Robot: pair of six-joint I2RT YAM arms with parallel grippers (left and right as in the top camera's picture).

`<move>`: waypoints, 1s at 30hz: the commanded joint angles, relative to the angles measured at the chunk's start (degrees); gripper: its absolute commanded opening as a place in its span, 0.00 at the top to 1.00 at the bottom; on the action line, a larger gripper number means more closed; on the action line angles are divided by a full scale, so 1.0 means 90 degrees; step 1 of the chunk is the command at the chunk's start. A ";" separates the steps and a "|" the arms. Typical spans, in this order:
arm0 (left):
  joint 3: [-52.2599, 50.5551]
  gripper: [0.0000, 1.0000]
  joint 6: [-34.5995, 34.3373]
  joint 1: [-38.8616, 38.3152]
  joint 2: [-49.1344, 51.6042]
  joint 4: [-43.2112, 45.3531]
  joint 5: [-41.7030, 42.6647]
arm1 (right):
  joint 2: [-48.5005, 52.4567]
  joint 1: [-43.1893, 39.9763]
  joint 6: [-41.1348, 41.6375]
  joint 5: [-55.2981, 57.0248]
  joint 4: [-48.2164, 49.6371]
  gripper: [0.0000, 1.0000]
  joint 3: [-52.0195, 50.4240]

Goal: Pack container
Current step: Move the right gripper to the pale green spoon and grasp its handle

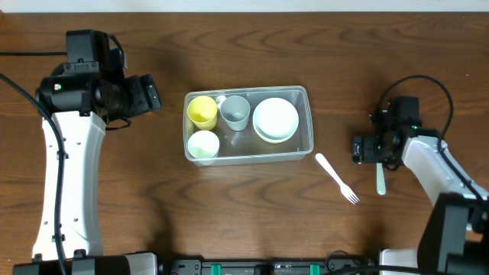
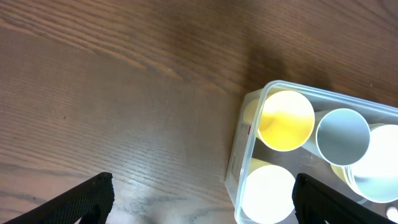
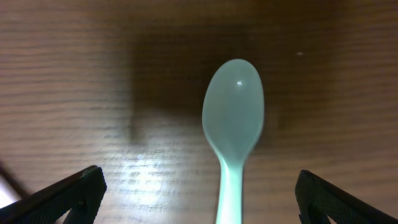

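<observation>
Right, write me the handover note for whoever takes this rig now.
Left gripper: open, empty, beside the left end of the container.
Right gripper: open, empty, above the pale green spoon, which lies on the table.
Done: yellow cup, grey cup, white cup and stack of bowls are inside the container.
To pack: the spoon and the white fork, both on the table right of the container.

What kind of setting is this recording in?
Probably a robot test bench staged for tableware packing: a wood-grain table, a clear container holding cups and bowls, a loose fork and spoon, left arm and right arm flanking it.
</observation>
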 commanded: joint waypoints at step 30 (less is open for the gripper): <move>-0.0053 0.08 -0.0083 0.0015 0.0044 -0.0036 -0.0051 | 0.1290 -0.0058 0.0277 -0.0068 -0.0624 0.24 -0.0051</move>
